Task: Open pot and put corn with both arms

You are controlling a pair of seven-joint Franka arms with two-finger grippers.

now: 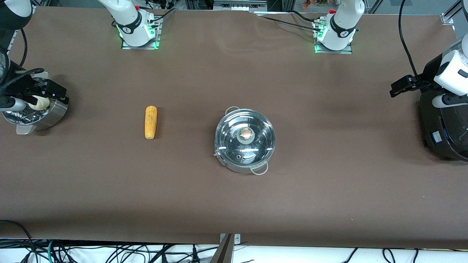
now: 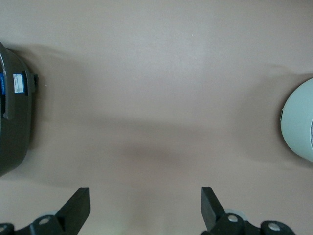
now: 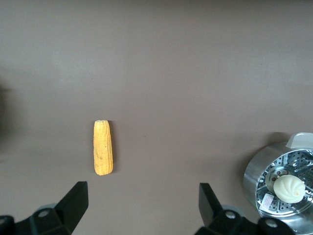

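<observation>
The shallow steel pot [image 1: 234,166] stands at the table's middle with its glass lid [image 1: 256,144] and tan knob [image 1: 246,134] on it. The yellow-orange corn [image 1: 150,122] lies on the table beside the pot, toward the right arm's end; it also shows in the right wrist view [image 3: 103,148]. My right gripper [image 1: 49,91] hangs open and empty over the steamer pot; its open fingers show in the right wrist view [image 3: 142,205]. My left gripper [image 1: 400,86] is open and empty, up beside the black cooker; it shows open over bare table in the left wrist view [image 2: 145,208]. The pot's pale edge [image 2: 299,122] shows there.
A steel perforated steamer pot [image 1: 55,113] with a pale bun [image 1: 38,103] stands at the right arm's end, also in the right wrist view [image 3: 259,178]. A large black cooker [image 1: 444,128] stands at the left arm's end, also in the left wrist view [image 2: 14,127]. Brown cloth covers the table.
</observation>
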